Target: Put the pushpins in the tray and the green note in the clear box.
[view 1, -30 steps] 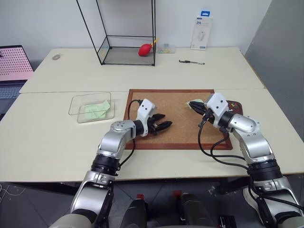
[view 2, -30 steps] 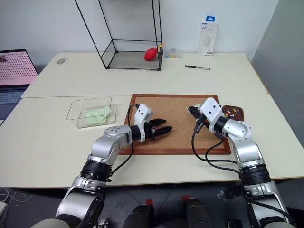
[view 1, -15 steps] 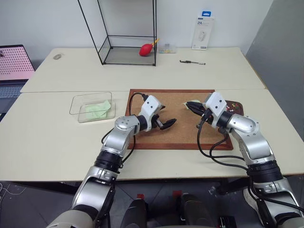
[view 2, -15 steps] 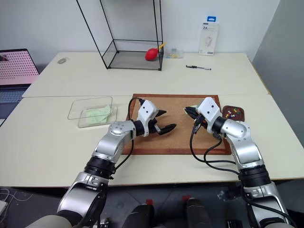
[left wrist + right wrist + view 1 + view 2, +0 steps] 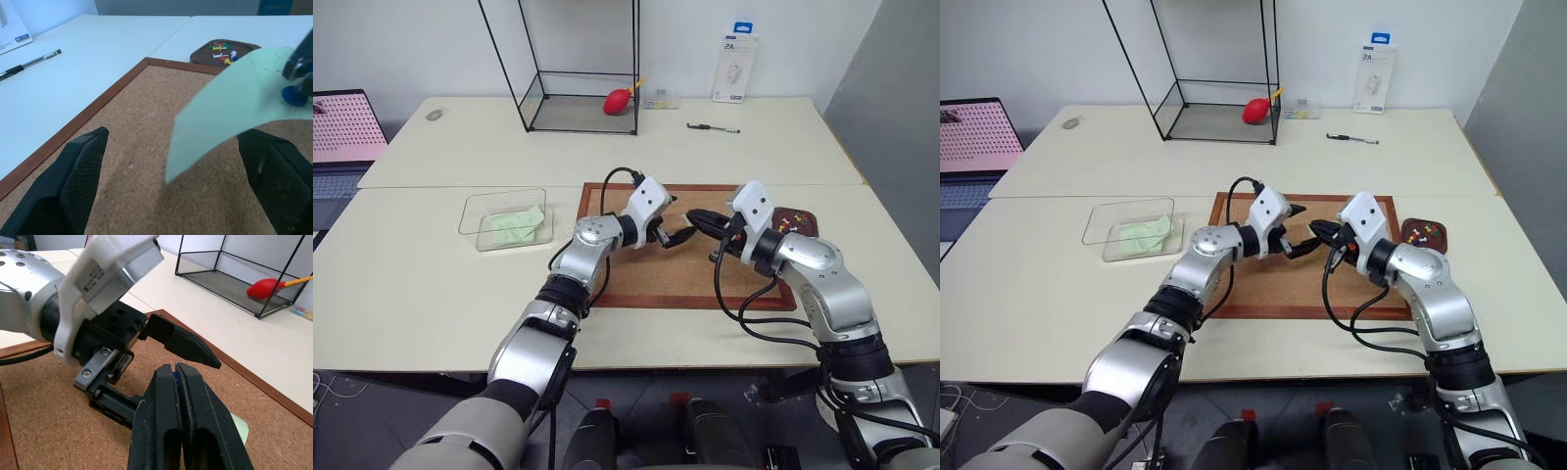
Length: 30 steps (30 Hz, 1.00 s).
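A green note [image 5: 230,98] hangs over the corkboard [image 5: 636,279], pinched with a blue pushpin [image 5: 295,94] in the pressed-together right tool [image 5: 177,377]; this pair is judged still unsorted. Another green slip [image 5: 514,223] already lies in the clear box [image 5: 505,217], and several pushpins [image 5: 222,50] sit in the tray [image 5: 225,49]. The left tool [image 5: 672,231], fingers spread and empty, points level toward the right tool, its tips flanking the note.
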Tool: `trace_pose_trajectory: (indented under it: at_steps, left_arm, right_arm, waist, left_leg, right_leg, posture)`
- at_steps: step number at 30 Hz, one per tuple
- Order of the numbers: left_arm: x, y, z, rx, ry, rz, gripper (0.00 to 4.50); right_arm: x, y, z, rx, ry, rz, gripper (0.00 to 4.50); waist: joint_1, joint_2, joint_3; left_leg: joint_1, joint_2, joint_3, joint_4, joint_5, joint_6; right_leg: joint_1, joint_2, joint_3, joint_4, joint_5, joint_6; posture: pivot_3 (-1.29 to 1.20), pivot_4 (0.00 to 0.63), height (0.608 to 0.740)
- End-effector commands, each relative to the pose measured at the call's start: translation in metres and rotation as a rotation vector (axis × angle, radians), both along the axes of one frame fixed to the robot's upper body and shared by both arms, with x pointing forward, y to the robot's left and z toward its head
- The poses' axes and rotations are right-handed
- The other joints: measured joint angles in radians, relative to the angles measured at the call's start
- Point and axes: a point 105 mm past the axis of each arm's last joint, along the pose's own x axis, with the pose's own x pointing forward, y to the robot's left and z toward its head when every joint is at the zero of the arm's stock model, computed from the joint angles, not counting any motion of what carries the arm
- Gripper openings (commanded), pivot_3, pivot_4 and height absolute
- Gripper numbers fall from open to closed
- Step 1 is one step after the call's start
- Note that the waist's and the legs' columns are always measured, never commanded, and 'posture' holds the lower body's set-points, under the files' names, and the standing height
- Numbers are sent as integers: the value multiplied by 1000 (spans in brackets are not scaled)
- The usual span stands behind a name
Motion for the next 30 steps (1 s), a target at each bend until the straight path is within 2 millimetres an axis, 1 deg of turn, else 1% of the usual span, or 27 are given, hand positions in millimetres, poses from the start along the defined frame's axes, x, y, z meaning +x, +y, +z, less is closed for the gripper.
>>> trace_pose_trajectory:
  at_steps: [1,2,3,4,7,8,13,20,30]
  left_arm:
    - [2,-3,15,-32,-39,-31,3649]
    - [2,-1,14,-35,-32,-34,3443]
    - [2,0,14,-36,-27,-36,3334]
    - [2,0,13,-36,-22,-40,3048]
    - [-1,0,10,-40,-4,-73,2499]
    - [-2,0,10,-43,0,-82,2372]
    - [-2,1,11,-68,16,-88,1275]
    - [-5,-1,12,-97,36,-109,14]
    - [-10,-4,5,-73,41,-142,5]
  right_arm:
    - [-4,2,20,41,-54,3,0]
    - [-4,1,20,46,-51,-1,0]
    - [-4,1,20,52,-48,-6,0]
    - [-3,0,21,59,-44,-10,0]
    - [-3,-1,23,86,-31,-21,0]
    - [-2,-1,24,96,-26,-24,0]
    - [-2,-1,24,114,-8,-28,0]
    - [-3,-1,24,119,4,-29,0]
    - [-2,-3,25,146,20,-44,0]
  waist:
    - [0,0,0]
    - [-1,0,0]
    - [-1,0,0]
    - [-1,0,0]
    - [-1,0,0]
    - [-1,0,0]
    - [-1,0,0]
    - [-1,0,0]
    - [-1,0,0]
  left_leg:
    - [0,0,0,0,0,0]
    - [0,0,0,0,0,0]
    - [0,0,0,0,0,0]
    - [0,0,0,0,0,0]
    - [0,0,0,0,0,0]
    - [0,0,0,0,0,0]
    - [0,0,0,0,0,0]
    - [0,0,0,0,0,0]
    - [0,0,0,0,0,0]
  right_leg:
    - [0,0,0,0,0,0]
    - [0,0,0,0,0,0]
    - [0,0,0,0,0,0]
    - [0,0,0,0,0,0]
    - [0,0,0,0,0,0]
    - [0,0,0,0,0,0]
    - [0,0,0,0,0,0]
    - [0,0,0,0,0,0]
    - [0,0,0,0,0,0]
  posture:
    - [0,150,740]
    - [0,150,740]
    - [0,150,740]
    - [0,150,740]
    - [0,150,740]
    - [0,150,740]
    - [0,150,740]
    - [0,150,740]
    - [0,150,740]
